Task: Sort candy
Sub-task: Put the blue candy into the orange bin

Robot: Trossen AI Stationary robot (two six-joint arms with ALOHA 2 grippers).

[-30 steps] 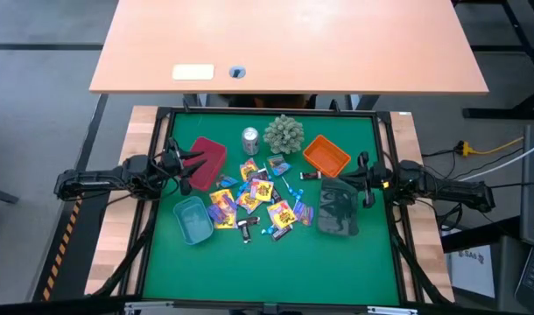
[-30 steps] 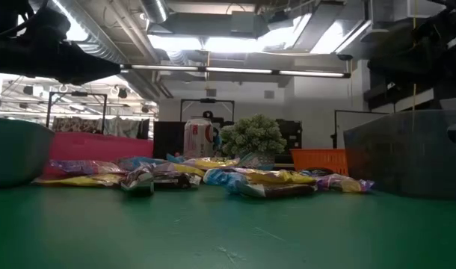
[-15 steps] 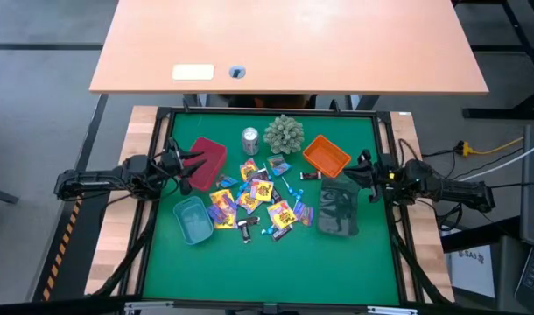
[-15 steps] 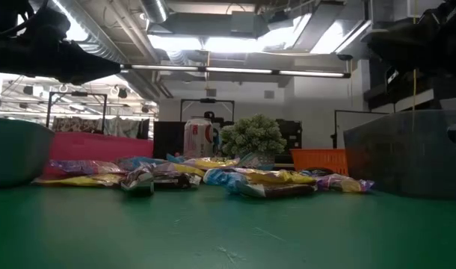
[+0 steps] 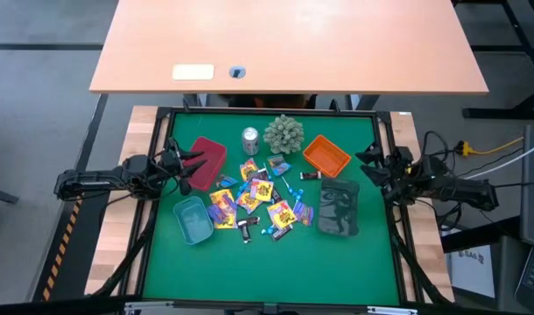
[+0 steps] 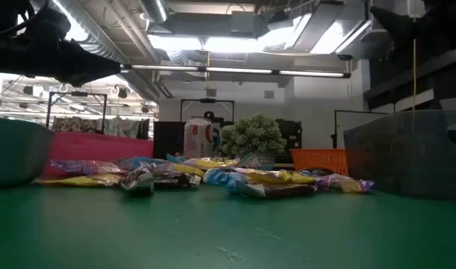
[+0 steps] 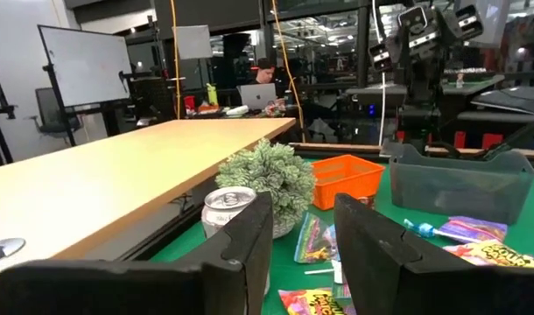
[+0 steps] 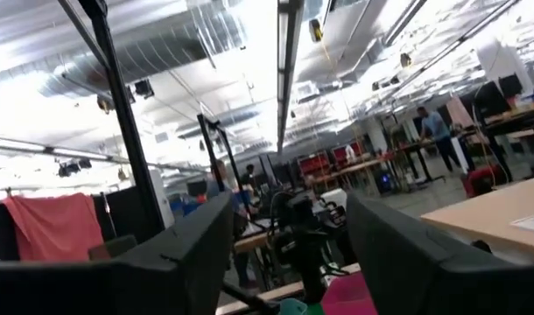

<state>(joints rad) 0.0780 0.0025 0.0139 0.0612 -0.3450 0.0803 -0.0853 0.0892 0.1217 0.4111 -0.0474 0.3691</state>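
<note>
Barely started, by the look of it: the candy (image 5: pixel 258 203) is all heaped mid-frame on the green mat, and the teal tray (image 5: pixel 193 220), red tray (image 5: pixel 207 160) and orange tray (image 5: pixel 326 155) look empty. The grey bin (image 5: pixel 339 208) is hard to read. The left gripper (image 5: pixel 181 163) is parted with nothing in it; the right gripper (image 5: pixel 375 164), far right, is spread and empty.

Candy (image 5: pixel 254 199) heap crowds mat centre, ringed by red tray (image 5: pixel 206 157), teal tray (image 5: pixel 193 220), orange tray (image 5: pixel 326 155), grey bin (image 5: pixel 339 208). Can (image 5: pixel 250 139), spiky plant ball (image 5: pixel 284 133) block far edge (near strip of green mat (image 5: pixel 276 271) bare).
</note>
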